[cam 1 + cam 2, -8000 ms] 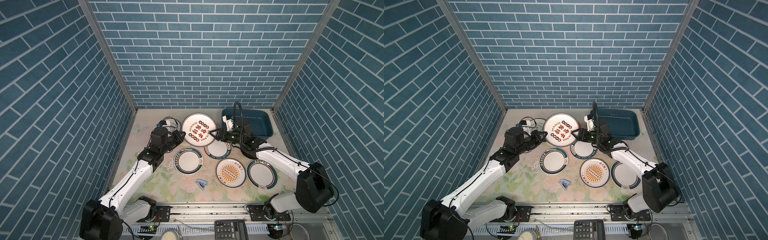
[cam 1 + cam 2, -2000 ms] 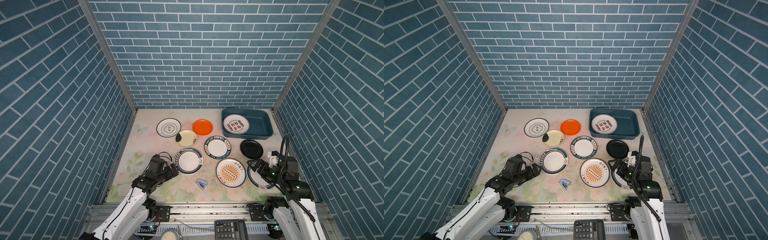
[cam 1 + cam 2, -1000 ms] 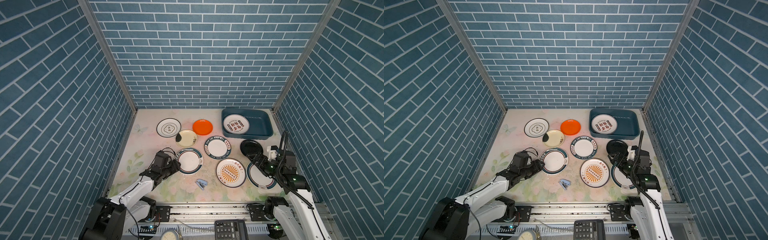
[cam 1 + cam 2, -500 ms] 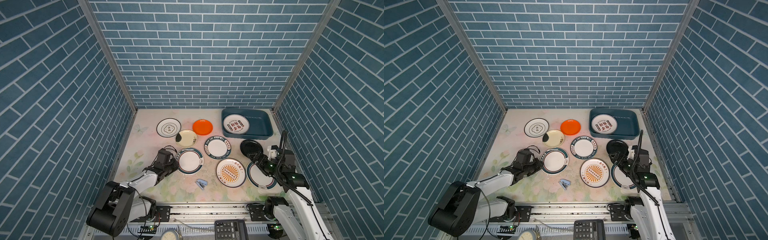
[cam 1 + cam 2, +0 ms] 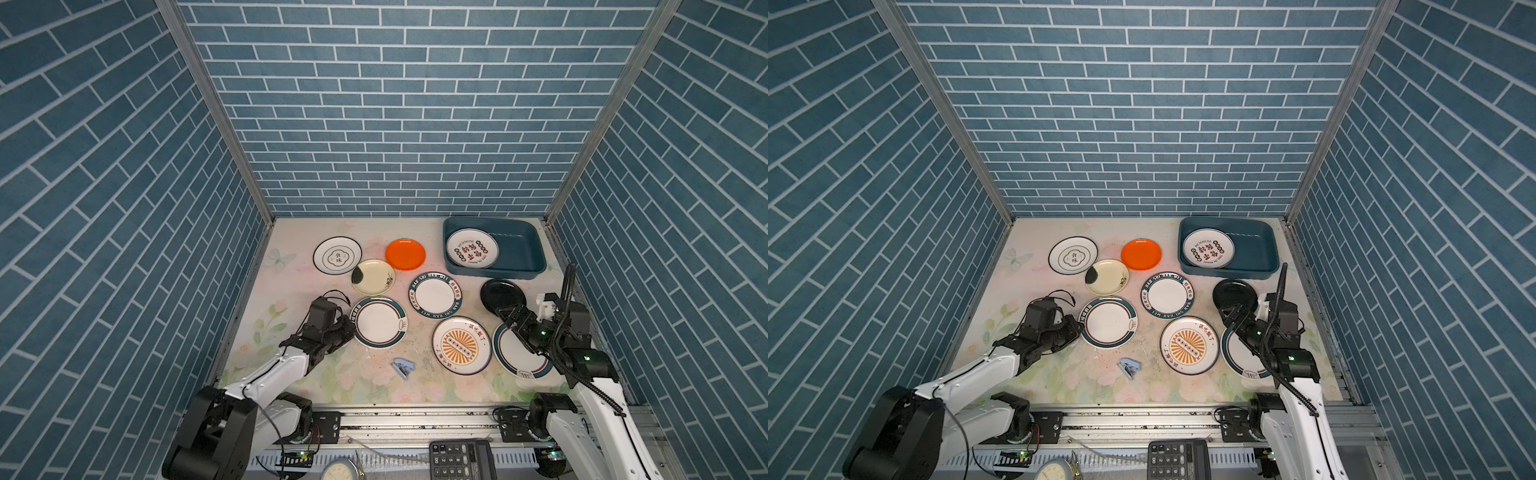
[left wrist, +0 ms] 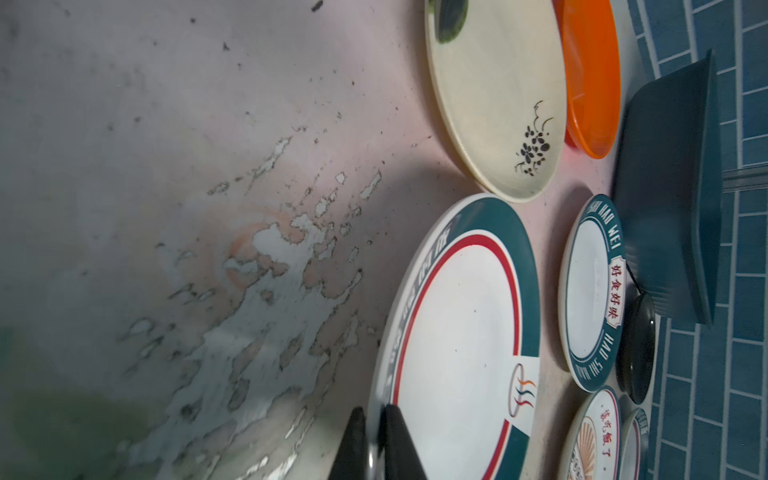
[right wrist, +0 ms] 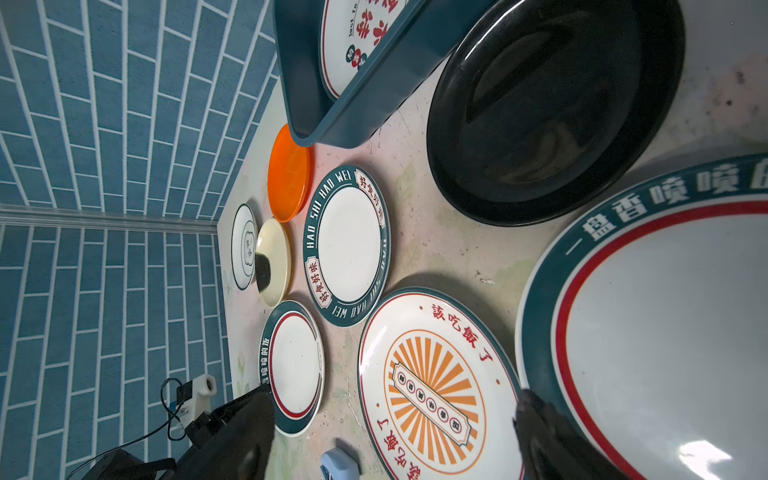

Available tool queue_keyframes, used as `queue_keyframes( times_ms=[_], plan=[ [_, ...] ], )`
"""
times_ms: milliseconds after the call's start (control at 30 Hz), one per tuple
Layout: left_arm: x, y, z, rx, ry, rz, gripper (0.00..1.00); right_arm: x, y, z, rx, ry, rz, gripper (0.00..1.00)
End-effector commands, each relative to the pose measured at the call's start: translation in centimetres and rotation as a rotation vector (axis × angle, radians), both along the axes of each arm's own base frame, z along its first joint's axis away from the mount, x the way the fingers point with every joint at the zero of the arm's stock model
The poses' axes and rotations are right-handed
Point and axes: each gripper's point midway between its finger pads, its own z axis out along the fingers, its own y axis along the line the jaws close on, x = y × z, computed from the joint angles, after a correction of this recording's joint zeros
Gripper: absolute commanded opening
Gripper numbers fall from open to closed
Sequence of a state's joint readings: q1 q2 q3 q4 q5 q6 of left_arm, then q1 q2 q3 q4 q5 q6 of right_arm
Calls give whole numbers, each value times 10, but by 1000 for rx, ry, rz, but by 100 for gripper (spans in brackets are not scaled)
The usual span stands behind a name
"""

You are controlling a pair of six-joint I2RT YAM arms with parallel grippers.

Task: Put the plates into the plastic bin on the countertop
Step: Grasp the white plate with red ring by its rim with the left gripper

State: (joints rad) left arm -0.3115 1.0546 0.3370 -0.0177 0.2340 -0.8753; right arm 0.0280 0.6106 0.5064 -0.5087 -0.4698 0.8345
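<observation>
My left gripper [image 6: 371, 436] is shut on the near-left rim of a white plate with a teal and red rim [image 5: 379, 327], which lies on the floral countertop [image 5: 291, 291]. My right gripper [image 7: 395, 415] hangs open and empty between the black plate [image 5: 503, 296] and another teal-rimmed plate [image 5: 519, 353]. The sunburst plate [image 5: 461, 345], the lettered plate [image 5: 435, 294], the cream plate [image 5: 373, 276], the orange plate [image 5: 405, 254] and a black-outlined white plate [image 5: 337, 255] lie flat. The plastic bin [image 5: 519, 249] at the back right holds one red-lettered plate [image 5: 472, 248].
A small pale blue stapler-like object [image 5: 403, 368] lies near the front, between the held plate and the sunburst plate. Blue brick walls close in three sides. A calculator [image 5: 461, 459] sits below the front rail.
My left gripper reached the teal-rimmed plate's edge and closed on its rim. The right gripper has opened wider and moved down beside the black plate.
</observation>
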Motion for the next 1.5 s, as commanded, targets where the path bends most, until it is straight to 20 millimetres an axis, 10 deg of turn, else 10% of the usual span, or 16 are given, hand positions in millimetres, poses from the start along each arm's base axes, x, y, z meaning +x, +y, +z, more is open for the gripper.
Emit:
queue_keyframes(
  times_ms=[0,400,1167,1467],
  plan=[
    [-12,11,11,38,31,12,0,-3,5,9,47,-18,-2,91],
    [-4,14,86,-33,-121,33,0,-4,12,10,84,-26,29,90],
    [16,-19,148,-254,-249,-6,0,16,70,16,190,-72,159,86],
    [17,-65,168,-285,-272,-113,0,25,105,24,226,-98,225,87]
  ],
)
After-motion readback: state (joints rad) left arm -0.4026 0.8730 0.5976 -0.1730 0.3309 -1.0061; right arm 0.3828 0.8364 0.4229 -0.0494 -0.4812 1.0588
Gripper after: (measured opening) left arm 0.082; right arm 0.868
